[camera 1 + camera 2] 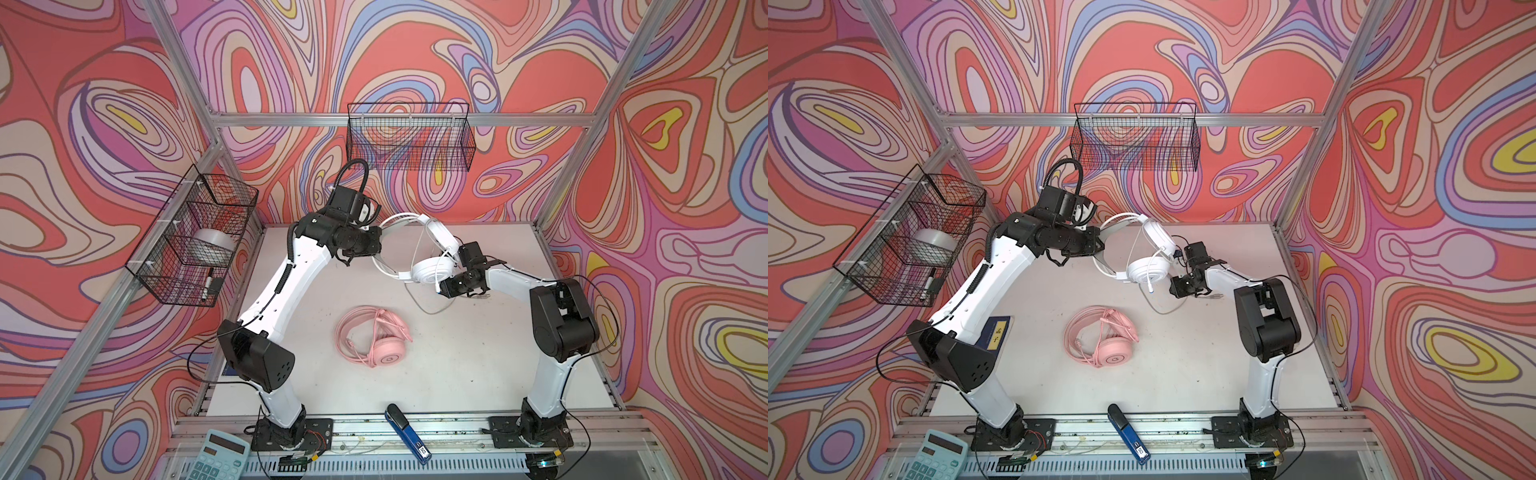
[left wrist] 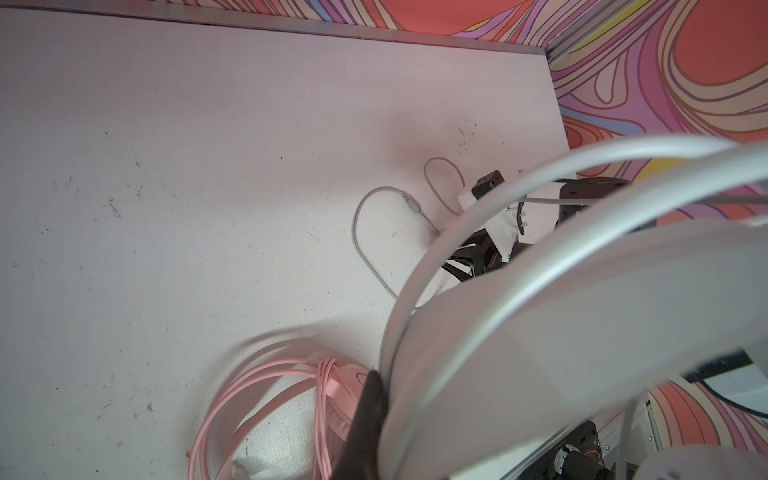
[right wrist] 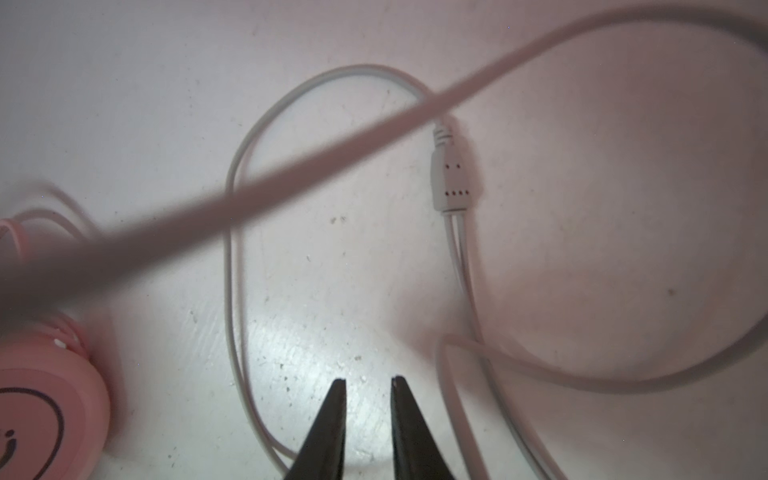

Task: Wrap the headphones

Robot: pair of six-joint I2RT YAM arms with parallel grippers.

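Note:
The white headphones (image 1: 432,270) (image 1: 1148,270) hang in the air over the back of the table, with my left gripper (image 1: 377,244) (image 1: 1099,243) shut on their headband (image 2: 540,332). One dark finger (image 2: 370,411) shows against the band in the left wrist view; the other finger is hidden behind it. Their grey cable (image 1: 432,309) (image 3: 232,249) trails down and loops on the table. My right gripper (image 1: 441,289) (image 3: 368,380) hovers beside the lower earcup, above that loop, open a little with nothing between its fingers. The pink headphones (image 1: 374,336) (image 1: 1104,336) lie mid-table with pink cable around them.
A wire basket (image 1: 409,137) hangs on the back wall. Another basket (image 1: 195,237) on the left wall holds a tape roll and a marker. A blue stapler (image 1: 407,432) and a calculator (image 1: 220,457) sit at the front edge. A dark book (image 1: 996,332) lies under the left arm.

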